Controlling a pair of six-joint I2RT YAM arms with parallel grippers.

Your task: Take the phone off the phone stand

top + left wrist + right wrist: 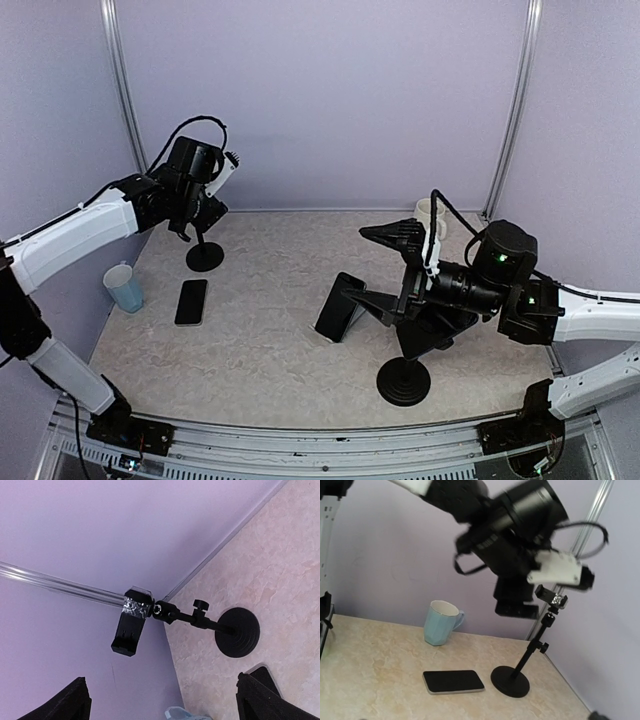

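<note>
While left fingers [70,702] and right fingers [395,233] both stand wide apart, gripping nothing, phone [191,301] lies flat near table [270,340] left edge, beside blue cup [125,288], nearward of phone stand [205,257]. Long axis runs near edge to far edge.

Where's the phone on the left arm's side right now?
In the top view the phone lies flat on the table, left side, between the blue cup and the phone stand's base.
</note>
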